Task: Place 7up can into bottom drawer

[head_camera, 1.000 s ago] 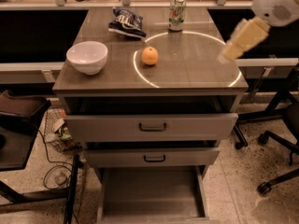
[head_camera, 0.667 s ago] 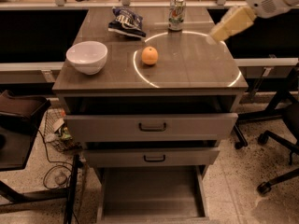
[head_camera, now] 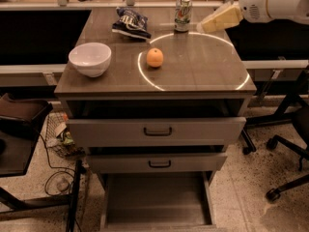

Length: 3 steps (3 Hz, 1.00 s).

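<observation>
Here's the desk [head_camera: 203, 71], a grey cabinet with a wide flat top, and down at its 6 o'clock the bottom drawer [head_camera: 157, 199] is pulled well out, its tray bare as far as can be seen. The two upper drawers [head_camera: 193, 129] stand partly open above it and overhang its back part. The white arm [head_camera: 275, 4] comes in from 2 o'clock, high on the far right. On the desk top the white bowl [head_camera: 90, 58] sits at 9 o'clock and the dark chip bag [head_camera: 130, 23] at 11 o'clock. The 7up can [head_camera: 183, 14] stands upright at 12 o'clock near the far edge, with the orange [head_camera: 155, 57] well apart from it at its 7 o'clock. The claw [head_camera: 208, 24] hovers just beside the can, at its 3 o'clock. It isn't touching, by the look of it, and whether it is open or closed I cannot tell. So the reach is the step in hand, and nothing is gripped yet. To do it well, the claw should slide in level from that 3 o'clock side and take the can around its middle, low enough that it won't tip toward the chip bag. Close gently — a thin can dents, and a glancing push would skate it off the far edge. Once it's held, I'd lift straight up. Then swing wide over the front of the desk, clearing the orange and both protruding drawers, before lowering toward the open front half of the tray.
</observation>
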### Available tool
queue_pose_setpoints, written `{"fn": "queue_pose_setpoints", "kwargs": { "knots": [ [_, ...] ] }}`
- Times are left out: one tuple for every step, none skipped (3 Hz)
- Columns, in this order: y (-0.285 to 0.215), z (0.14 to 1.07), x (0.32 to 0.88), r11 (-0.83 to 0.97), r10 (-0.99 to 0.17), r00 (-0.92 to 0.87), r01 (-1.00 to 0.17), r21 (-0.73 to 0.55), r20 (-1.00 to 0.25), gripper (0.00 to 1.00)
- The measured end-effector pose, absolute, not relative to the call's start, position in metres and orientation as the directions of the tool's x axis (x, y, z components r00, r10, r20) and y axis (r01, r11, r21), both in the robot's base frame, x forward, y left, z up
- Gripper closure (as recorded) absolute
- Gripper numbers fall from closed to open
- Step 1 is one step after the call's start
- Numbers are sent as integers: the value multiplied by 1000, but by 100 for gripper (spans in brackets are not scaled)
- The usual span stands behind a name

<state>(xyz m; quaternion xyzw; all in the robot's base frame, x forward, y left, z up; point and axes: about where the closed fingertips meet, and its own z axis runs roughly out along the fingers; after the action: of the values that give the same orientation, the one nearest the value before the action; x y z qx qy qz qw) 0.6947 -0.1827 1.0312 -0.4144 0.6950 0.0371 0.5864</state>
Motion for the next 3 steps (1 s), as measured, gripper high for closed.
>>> {"fn": "queue_pose_setpoints", "kwargs": {
  "knots": [
    [-183,1031,695,654,-533,31,-620,-434,-846,0],
    [-175,1022,725,694,-442,39,-618,-369,-896,0],
    [-168,1007,794,753,-287,65,-601,-266,-956,0]
  ]
}}
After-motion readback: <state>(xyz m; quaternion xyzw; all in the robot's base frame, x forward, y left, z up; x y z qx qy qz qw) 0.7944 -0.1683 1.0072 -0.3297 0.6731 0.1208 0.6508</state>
